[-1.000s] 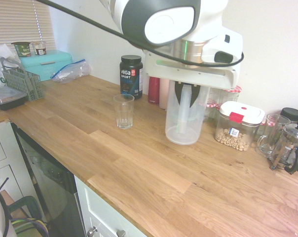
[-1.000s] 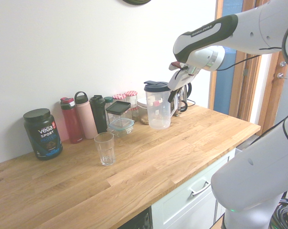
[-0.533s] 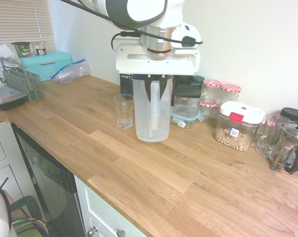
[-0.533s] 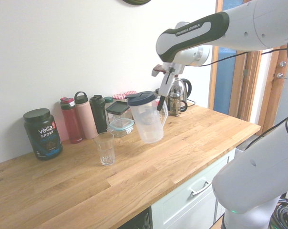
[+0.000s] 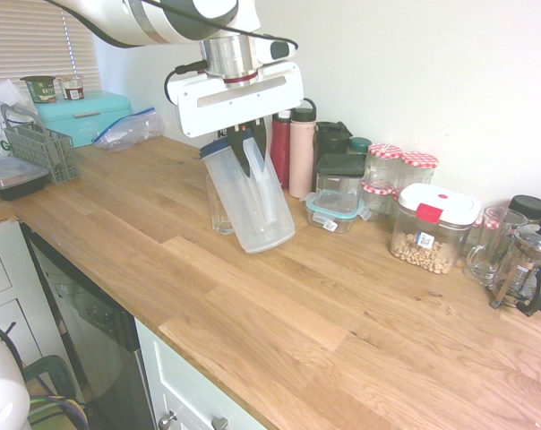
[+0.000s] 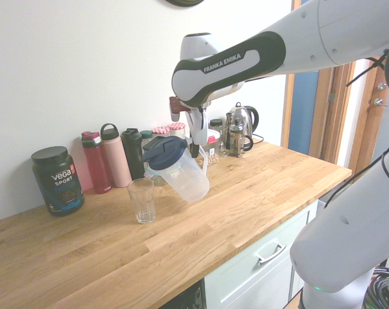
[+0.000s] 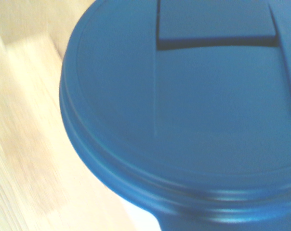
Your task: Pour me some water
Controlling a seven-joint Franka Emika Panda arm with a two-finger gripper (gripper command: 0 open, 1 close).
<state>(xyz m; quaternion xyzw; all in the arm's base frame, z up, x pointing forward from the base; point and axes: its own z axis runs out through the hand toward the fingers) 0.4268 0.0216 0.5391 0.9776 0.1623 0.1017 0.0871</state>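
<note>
My gripper (image 5: 250, 150) is shut on the handle of a clear plastic pitcher (image 5: 253, 204) with a dark blue lid (image 7: 184, 110). I hold the pitcher above the wooden counter (image 5: 279, 305), tilted with its lid end leaning toward an empty ribbed drinking glass (image 6: 142, 200). In the first exterior view the glass (image 5: 218, 213) stands just behind the pitcher and is partly covered by it. From the second exterior view the pitcher (image 6: 180, 172) and gripper (image 6: 195, 147) sit right of the glass, the lid edge just above its rim. No water shows running out.
Along the wall stand a black Vega tub (image 6: 57, 180), red (image 5: 280, 148) and pink (image 5: 301, 150) bottles, jars and a lidded box of chickpeas (image 5: 432, 228). A French press (image 5: 526, 264) is at the far right, a crate (image 5: 42, 148) and teal box (image 5: 82, 115) at the left.
The arm has carried the pitcher from beside the jars across to the glass, and it has gone from upright to tilted toward the glass. The glass has stayed put.
</note>
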